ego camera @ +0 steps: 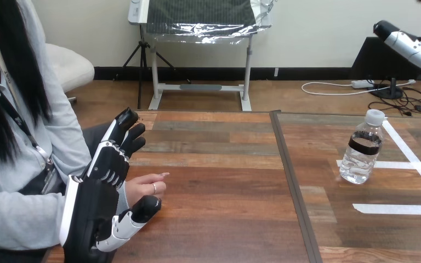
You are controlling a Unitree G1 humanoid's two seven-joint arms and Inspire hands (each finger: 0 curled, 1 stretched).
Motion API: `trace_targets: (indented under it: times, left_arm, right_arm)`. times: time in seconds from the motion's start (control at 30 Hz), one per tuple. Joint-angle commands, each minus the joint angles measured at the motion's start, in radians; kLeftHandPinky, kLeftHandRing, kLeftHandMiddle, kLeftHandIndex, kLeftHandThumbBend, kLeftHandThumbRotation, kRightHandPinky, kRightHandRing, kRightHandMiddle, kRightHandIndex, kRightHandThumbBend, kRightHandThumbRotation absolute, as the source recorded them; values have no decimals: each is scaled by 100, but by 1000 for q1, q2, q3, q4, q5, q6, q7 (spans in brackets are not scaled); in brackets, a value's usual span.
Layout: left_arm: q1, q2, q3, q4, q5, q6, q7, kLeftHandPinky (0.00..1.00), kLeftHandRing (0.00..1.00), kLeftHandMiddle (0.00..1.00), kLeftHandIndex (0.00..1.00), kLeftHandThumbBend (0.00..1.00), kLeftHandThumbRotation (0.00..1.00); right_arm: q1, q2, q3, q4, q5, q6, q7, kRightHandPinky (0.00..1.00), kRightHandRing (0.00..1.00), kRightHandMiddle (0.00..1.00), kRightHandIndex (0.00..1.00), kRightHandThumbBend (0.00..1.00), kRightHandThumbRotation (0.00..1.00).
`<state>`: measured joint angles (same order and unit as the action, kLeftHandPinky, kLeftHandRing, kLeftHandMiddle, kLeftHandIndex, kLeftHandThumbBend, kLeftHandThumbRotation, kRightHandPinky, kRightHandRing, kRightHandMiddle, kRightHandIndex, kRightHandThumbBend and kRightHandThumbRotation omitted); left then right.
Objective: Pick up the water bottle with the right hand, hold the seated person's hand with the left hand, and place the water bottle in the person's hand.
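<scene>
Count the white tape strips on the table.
3, on the right half: a slanted strip beside the water bottle, a cross strip at the bottle's base, a near strip below. More may lie off-view.

Left hand (101, 181) open, right arm (411, 49) high.

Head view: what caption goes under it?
Robot's left hand open beside the person's hand; water bottle stands untouched on the table.

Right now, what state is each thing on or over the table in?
water bottle: upright, capped, standing free on the table.
person's hand: resting on the table, empty.
left hand: open, fingers straight, beside the person's hand.
right hand: raised, clear of the water bottle.
</scene>
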<state>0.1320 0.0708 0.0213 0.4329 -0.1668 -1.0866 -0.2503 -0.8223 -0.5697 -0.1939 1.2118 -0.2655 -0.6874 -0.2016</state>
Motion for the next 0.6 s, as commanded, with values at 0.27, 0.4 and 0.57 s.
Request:
trace_targets:
  times: [0.27, 0.4, 0.57]
  left_arm:
    - [-53, 0, 4, -44, -6, -1, 5, 87, 90, 92, 91, 100, 64]
    - [-50, 1, -1, -49, -25, 1, -2, 87, 90, 92, 90, 100, 63]
    - [-50, 4, -2, -46, -41, -3, -10, 87, 90, 93, 91, 100, 62]
  right_arm:
    - [-135, -44, 52, 84, -15, 133, 5, 77, 80, 79, 84, 100, 55]
    - [-147, -44, 67, 97, -23, 184, 3, 75, 79, 78, 84, 100, 57]
    - [-155, -41, 81, 107, -27, 222, 5, 72, 77, 78, 84, 100, 58]
